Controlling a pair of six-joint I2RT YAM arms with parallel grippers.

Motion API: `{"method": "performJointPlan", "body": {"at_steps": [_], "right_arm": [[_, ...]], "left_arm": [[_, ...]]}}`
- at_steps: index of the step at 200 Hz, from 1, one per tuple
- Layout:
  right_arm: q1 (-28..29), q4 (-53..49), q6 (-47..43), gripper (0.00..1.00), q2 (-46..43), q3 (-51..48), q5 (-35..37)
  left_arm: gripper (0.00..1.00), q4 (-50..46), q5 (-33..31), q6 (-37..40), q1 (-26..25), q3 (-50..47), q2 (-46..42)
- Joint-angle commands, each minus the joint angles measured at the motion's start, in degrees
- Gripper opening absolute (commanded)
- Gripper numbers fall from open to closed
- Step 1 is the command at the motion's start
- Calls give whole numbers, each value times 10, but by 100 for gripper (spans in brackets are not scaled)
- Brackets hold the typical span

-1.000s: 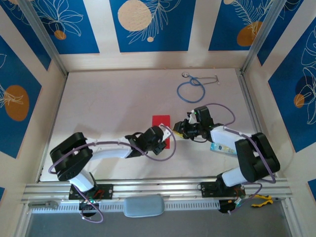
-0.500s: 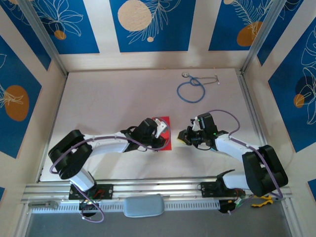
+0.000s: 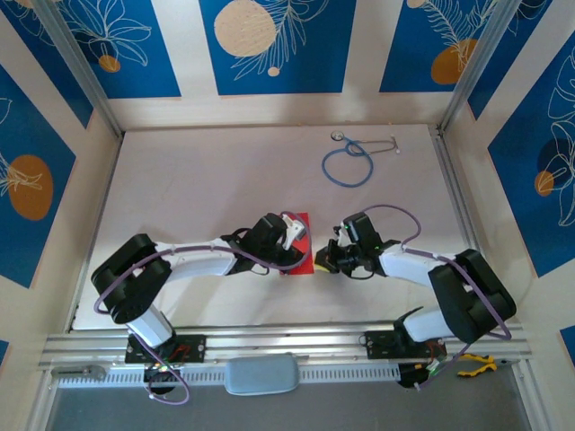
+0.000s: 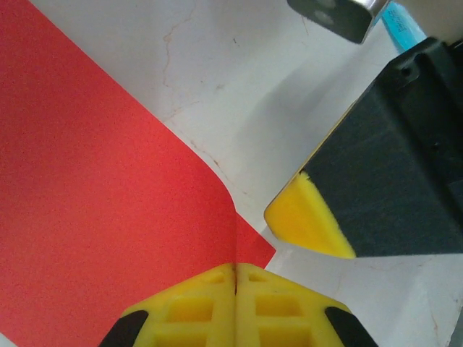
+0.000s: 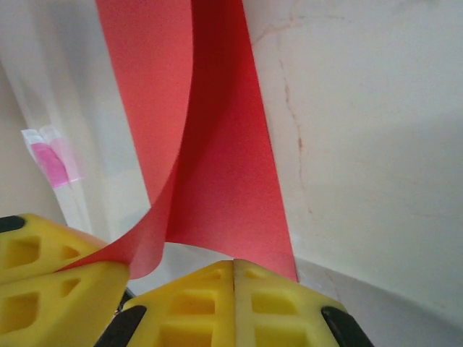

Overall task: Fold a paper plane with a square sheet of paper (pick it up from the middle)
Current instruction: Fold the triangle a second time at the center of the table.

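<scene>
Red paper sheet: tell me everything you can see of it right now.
The square sheet of paper is matte, bright red and unmarked. It lies on the pale tabletop, mostly flat, with one side raised in a curl. The left gripper is shut on its edge, and the right gripper is shut, empty, close beside it.

The left arm (image 3: 193, 260) and right arm (image 3: 409, 265) have smooth white link shells between bulky black joint housings. A thin purple cable (image 3: 395, 212) loops along each. The left claw (image 4: 236, 271) and right claw (image 5: 233, 266) carry bright yellow fingers (image 4: 278, 307) moulded with rectangular recesses and black corners.
</scene>
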Motion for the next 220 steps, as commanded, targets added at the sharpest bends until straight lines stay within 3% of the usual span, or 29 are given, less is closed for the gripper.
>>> {"method": "performJointPlan", "body": {"at_steps": [1, 97, 142, 220], "right_arm": [[16, 17, 22, 0, 11, 12, 27], [47, 51, 49, 0, 61, 22, 57], [49, -32, 20, 0, 87, 22, 93], [49, -97, -10, 0, 83, 46, 122]], "left_arm": [[0, -1, 8, -8, 5, 17, 8], [0, -10, 9, -8, 5, 20, 15], [0, 0, 13, -18, 10, 14, 14], [0, 19, 54, -41, 61, 3, 38]]}}
